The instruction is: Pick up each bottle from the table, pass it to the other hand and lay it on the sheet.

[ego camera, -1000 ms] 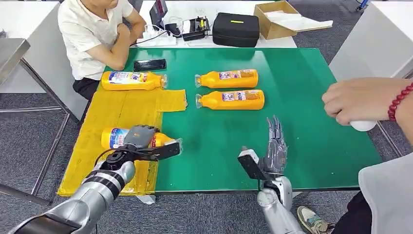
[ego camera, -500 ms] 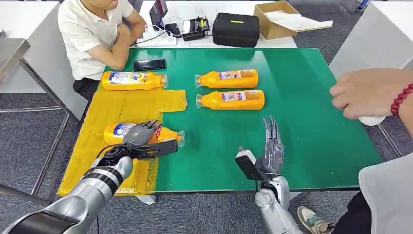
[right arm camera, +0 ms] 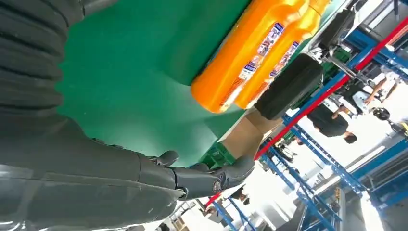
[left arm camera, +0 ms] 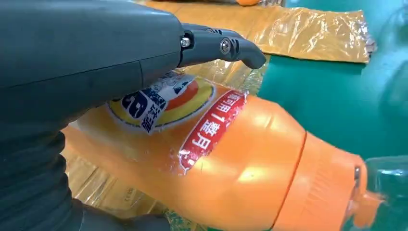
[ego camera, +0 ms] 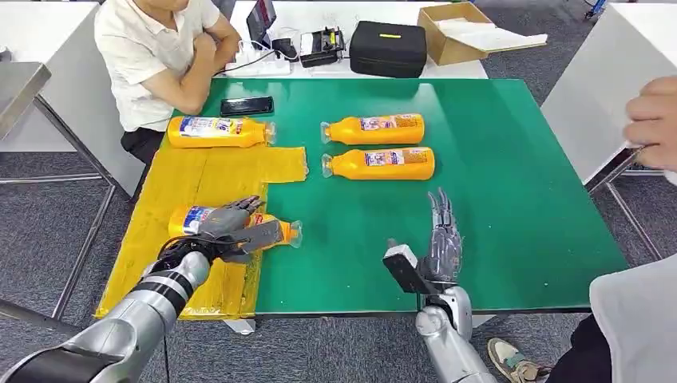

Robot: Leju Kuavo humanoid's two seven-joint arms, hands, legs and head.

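On the yellow sheet (ego camera: pixel 199 183) that covers the left edge of the green worktop (ego camera: pixel 495 183), toward the near-left corner, an orange bottle (ego camera: pixel 267 230) lies on its side with its cap end reaching past the sheet's edge onto the green. The left hand (ego camera: pixel 227 227) rests over this bottle; its fingers (left arm camera: pixel 226 45) are spread and arch above the label, and whether they are pressing on the bottle or merely laid over it cannot be told. The left wrist view shows the bottle's label and orange shoulder just under the fingers.

A second bottle (ego camera: pixel 217 132) lies on its side at the far end of the sheet, near the far-left corner of the worktop, beside a dark phone (ego camera: pixel 247 105). Two more bottles lie side by side on the bare green toward the far edge: the farther bottle (ego camera: pixel 374 128) and the nearer bottle (ego camera: pixel 379 163), both with caps pointing left.

At the near edge, around its middle, the right hand (ego camera: pixel 441 239) stands upright with fingers straight and apart, holding nothing.

A seated person (ego camera: pixel 156 48) leans at the far-left corner. Another person's hand (ego camera: pixel 655 120) shows beyond the right edge.
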